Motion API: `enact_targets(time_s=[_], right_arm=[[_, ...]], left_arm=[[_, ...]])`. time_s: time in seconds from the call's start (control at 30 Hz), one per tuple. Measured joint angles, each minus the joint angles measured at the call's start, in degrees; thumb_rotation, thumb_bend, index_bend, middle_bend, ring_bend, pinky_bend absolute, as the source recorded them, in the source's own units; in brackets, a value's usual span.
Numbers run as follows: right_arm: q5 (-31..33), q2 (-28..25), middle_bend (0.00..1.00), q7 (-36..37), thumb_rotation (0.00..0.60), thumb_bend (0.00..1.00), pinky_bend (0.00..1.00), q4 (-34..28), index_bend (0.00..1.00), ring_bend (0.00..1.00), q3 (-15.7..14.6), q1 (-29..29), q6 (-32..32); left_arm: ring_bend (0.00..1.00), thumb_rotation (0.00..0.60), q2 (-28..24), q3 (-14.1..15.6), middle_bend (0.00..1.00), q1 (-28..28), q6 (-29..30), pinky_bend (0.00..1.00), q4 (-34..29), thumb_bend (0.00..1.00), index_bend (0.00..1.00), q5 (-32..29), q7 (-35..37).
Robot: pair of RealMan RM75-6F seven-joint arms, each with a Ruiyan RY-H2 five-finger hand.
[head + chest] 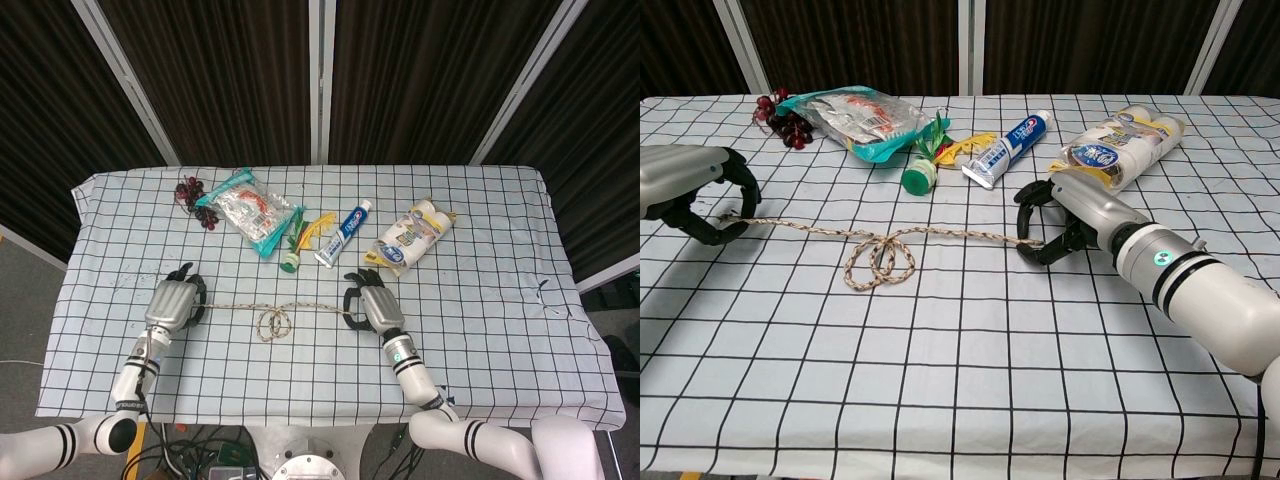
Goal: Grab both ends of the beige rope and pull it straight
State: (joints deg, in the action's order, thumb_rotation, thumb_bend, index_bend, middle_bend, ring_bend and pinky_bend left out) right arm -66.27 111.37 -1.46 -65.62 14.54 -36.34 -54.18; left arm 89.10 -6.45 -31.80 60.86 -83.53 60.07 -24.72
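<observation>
The beige rope (940,232) lies across the front middle of the checked tablecloth, with a loose loop (880,262) near its middle. My left hand (695,195) is curled around the rope's left end at the left edge of the chest view. My right hand (1065,215) pinches the right end between its dark fingertips. In the head view the rope (310,305) runs nearly level from my left hand (172,303) to my right hand (372,305), and the loop (272,322) hangs just below the line.
Behind the rope lie dark red grapes (780,118), a teal snack bag (855,120), a green-capped item with yellow packaging (925,165), a toothpaste tube (1005,148) and a pack of white rolls (1120,145). The tablecloth (960,380) in front of the rope is bare.
</observation>
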Motion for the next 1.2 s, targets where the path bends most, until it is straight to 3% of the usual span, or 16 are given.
enact_targets(time_s=[0.7,1.2], right_arm=[[0.6,-2.1,0.18,-0.3,0.6,0.35,0.0,-2.6,0.64,0.0,-0.4,1.5,-1.1],[-1.7,-8.1,0.19,-0.1,0.6,0.36,0.0,-10.9,0.64,0.0,-3.2,6.3,-6.3]], left_arm=[[0.05,0.6,-1.0,-0.6,0.29,0.2,0.1,0.21,-0.1,0.42,0.62,-0.7,0.6],[0.05,0.6,-2.9,-0.9,0.3,0.9,0.4,0.21,-0.2,0.42,0.62,-1.7,1.4]])
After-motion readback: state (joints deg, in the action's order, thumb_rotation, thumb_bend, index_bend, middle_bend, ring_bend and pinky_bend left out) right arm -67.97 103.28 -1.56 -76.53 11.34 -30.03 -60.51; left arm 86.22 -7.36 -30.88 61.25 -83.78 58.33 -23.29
